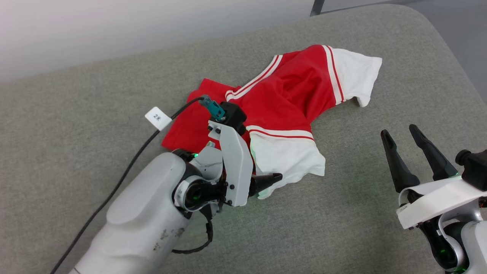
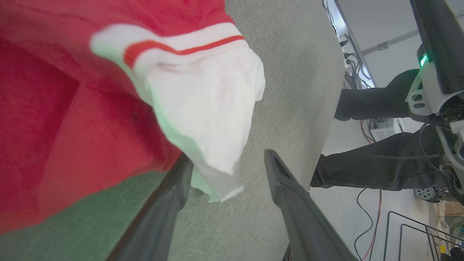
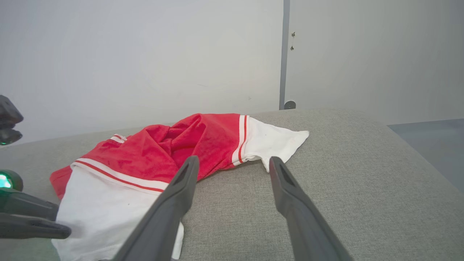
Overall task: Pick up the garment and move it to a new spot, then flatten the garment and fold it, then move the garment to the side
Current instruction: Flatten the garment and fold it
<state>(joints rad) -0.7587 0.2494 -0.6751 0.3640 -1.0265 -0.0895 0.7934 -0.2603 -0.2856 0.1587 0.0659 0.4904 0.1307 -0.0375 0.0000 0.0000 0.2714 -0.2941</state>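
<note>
The garment [image 1: 289,91] lies crumpled on a grey padded surface [image 1: 342,228]: red body, two white sleeves with red-and-white striped trim. My left gripper [image 1: 272,182] lies low at the edge of the near white sleeve [image 1: 285,160], pointing right. In the left wrist view the left gripper [image 2: 226,161] is open, and the sleeve's corner [image 2: 210,119] hangs over its left finger [image 2: 174,188] into the gap. My right gripper [image 1: 398,131] stands open at the lower right, apart from the cloth. In the right wrist view the right gripper [image 3: 233,161] points at the garment [image 3: 188,145].
A black cable [image 1: 125,167] with a white tag [image 1: 158,118] runs along my left arm. The padded surface ends in a rounded edge [image 1: 452,49] at the right, floor beyond. A person's legs in dark trousers [image 2: 380,170] stand past that edge. A pale wall [image 3: 145,54] rises behind.
</note>
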